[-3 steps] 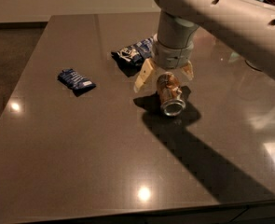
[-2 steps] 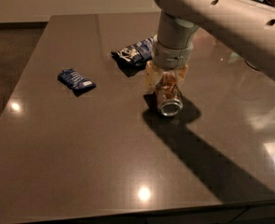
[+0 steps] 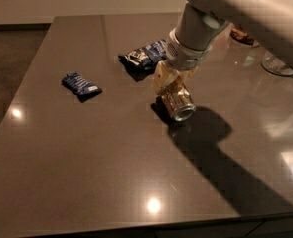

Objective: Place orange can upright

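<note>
Just right of the middle of the dark, glossy tabletop, the orange can lies on its side. Its round silver end faces the near right edge and its body runs back and to the left, under the pincer. The pincer comes down from above on the pale arm, which enters from the upper right. Its tan fingers are drawn in narrow on either side of the can's far end and appear to hold it there. The near end of the can sticks out clear of them. A dark shadow sits under the can on its left, and I cannot tell whether the can rests fully on the surface or is raised a little. A larger shadow of the arm spreads from the can toward the near right corner.

Just behind and to the left of the pincer lies a crinkled blue snack packet, close to the pincer's wrist but apart from the can. A second, smaller blue packet lies well to the left, alone. At the far right edge stands a clear glass vessel, well apart from the can.
</note>
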Tool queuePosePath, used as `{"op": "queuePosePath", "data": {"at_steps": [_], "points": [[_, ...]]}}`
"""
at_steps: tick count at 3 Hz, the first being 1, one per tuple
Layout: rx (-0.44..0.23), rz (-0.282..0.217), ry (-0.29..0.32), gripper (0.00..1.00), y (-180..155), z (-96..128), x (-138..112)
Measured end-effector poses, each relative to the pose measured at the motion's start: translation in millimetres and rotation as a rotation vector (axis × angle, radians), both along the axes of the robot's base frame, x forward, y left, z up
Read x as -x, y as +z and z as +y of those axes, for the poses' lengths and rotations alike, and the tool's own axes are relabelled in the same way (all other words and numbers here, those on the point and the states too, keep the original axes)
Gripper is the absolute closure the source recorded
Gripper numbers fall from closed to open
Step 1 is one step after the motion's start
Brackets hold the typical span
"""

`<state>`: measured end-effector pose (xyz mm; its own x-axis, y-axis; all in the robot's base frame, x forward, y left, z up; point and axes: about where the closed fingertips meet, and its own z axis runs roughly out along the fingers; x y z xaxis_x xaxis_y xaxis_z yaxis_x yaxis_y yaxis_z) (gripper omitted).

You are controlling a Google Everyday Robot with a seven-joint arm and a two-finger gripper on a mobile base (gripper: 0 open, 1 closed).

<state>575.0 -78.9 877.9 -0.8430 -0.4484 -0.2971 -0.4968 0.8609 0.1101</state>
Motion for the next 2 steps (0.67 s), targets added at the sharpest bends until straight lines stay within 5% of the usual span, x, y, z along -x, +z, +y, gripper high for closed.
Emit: {"op": "queuePosePath", "data": {"at_steps": [1, 2], "points": [[-0.126, -0.149, 0.097, 1.0, 24.6, 6.7, 4.4], [-0.267, -0.299, 0.153, 1.0, 43.4, 8.8, 9.4]]}}
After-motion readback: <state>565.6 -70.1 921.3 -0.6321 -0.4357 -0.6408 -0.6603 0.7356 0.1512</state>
